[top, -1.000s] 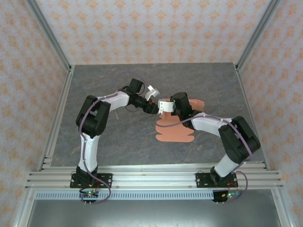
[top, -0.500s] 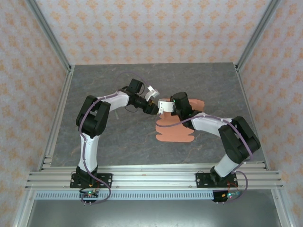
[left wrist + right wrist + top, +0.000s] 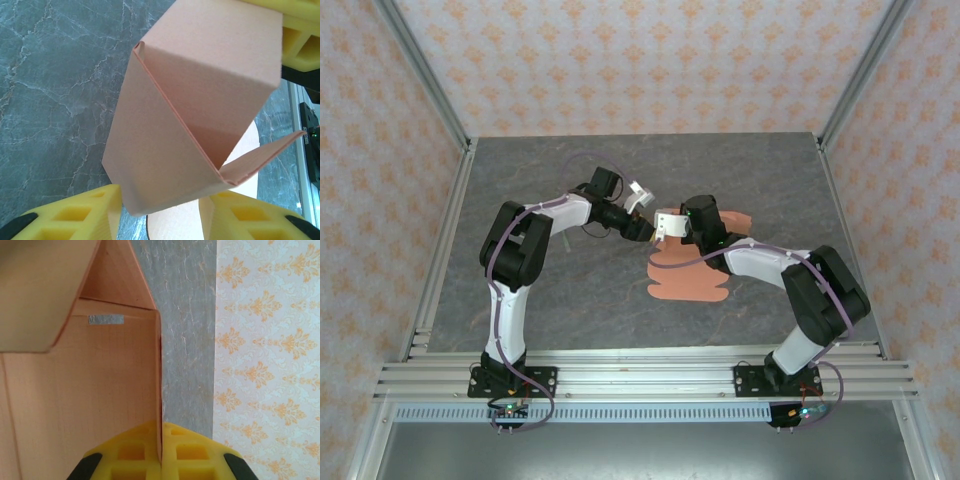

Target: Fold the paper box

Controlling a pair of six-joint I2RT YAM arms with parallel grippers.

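Note:
The paper box [image 3: 690, 282] is salmon-orange card, lying partly flat on the grey table with a raised part between the two grippers at mid-table. My right gripper [image 3: 667, 227] is shut on the edge of an upright wall [image 3: 100, 405], with the card pinched between its yellow pads [image 3: 161, 442]. My left gripper [image 3: 646, 230] faces it from the left. Its jaws [image 3: 161, 196] stand apart, and a folded corner of the paper box [image 3: 165, 150] lies across the tips of its pads [image 3: 80, 215]. A yellow finger of the right gripper [image 3: 300, 35] shows behind the fold.
Aluminium rails run along the near edge [image 3: 640, 378] and the left side [image 3: 445, 250] of the table. Patterned walls close in the back and both sides. Bare grey tabletop [image 3: 590, 300] lies left of and behind the card.

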